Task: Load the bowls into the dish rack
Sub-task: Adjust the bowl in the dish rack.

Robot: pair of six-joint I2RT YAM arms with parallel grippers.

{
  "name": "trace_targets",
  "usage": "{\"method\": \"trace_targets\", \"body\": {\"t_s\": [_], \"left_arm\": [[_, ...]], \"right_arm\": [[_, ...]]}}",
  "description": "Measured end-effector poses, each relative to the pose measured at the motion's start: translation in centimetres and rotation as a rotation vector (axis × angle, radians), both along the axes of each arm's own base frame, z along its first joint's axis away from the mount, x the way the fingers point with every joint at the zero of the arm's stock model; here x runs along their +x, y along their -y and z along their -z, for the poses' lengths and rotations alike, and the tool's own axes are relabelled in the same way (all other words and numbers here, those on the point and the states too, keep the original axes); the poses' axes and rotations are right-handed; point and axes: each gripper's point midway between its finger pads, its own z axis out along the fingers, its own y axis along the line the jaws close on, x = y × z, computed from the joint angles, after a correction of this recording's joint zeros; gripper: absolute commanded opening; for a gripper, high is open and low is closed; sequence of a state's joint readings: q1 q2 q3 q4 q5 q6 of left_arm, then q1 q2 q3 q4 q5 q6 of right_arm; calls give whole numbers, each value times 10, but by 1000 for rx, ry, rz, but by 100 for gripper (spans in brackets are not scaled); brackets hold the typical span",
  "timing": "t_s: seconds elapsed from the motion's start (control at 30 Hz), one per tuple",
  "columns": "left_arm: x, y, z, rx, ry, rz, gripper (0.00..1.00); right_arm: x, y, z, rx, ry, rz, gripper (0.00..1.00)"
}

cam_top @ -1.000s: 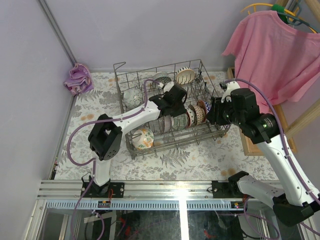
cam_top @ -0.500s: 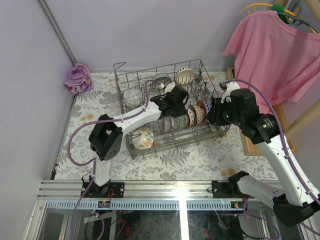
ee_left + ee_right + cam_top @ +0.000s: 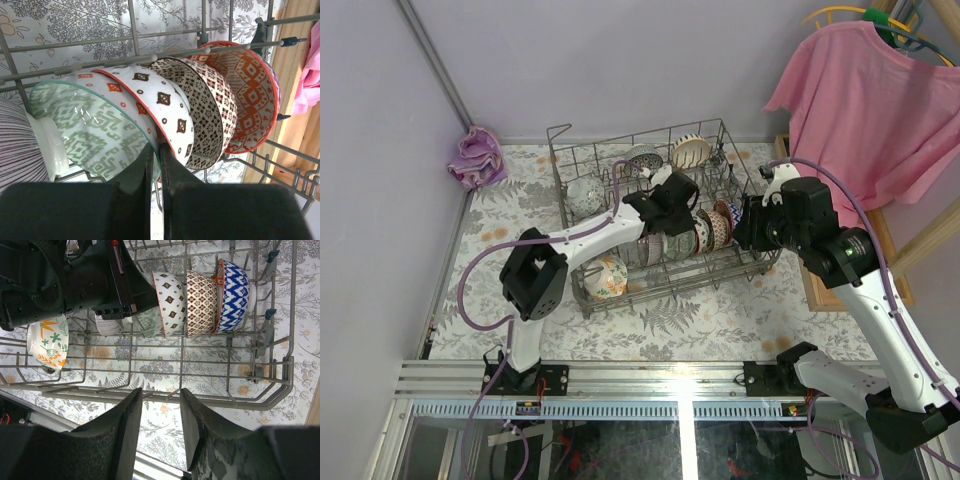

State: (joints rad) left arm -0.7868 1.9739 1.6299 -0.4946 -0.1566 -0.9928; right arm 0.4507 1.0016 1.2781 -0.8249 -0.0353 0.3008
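In the overhead view, the dish rack (image 3: pixel 720 272) is seen on the flower-patterned table (image 3: pixel 770 320), with a row of bowls (image 3: pixel 710 230) standing on edge in its near half. A floral bowl (image 3: pixel 607 277) sits at the near left corner, and more bowls are lodged at the back. The left gripper (image 3: pixel 670 215) is lowered into the rack beside the row; the right gripper (image 3: pixel 745 225) is held at the rack's right end.

From the left wrist, the left gripper's fingers (image 3: pixel 170 170) are seen closed on the rim of a green-patterned bowl (image 3: pixel 85 125), which shows between them. A red-rimmed white bowl (image 3: pixel 160 105), a brown lattice bowl (image 3: pixel 210 110) and an orange bowl (image 3: pixel 252 90) are stacked against it.

From the right wrist, the right gripper's fingers (image 3: pixel 120 435) are seen spread and empty outside the rack wall. A blue-and-white bowl (image 3: pixel 235 290) ends the row.
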Motion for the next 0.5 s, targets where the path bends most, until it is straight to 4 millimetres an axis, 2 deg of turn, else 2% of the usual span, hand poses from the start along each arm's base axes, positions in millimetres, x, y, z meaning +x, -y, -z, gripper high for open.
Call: {"method": "trace_targets", "body": {"t_s": [0.3, 0.5], "left_arm": [[-5, 1, -1, 12, 1, 22, 0], [-14, -2, -13, 20, 9, 77, 0]], "right_arm": [[0, 0, 0, -2, 1, -2, 43], [1, 0, 1, -4, -2, -2, 43]]}}
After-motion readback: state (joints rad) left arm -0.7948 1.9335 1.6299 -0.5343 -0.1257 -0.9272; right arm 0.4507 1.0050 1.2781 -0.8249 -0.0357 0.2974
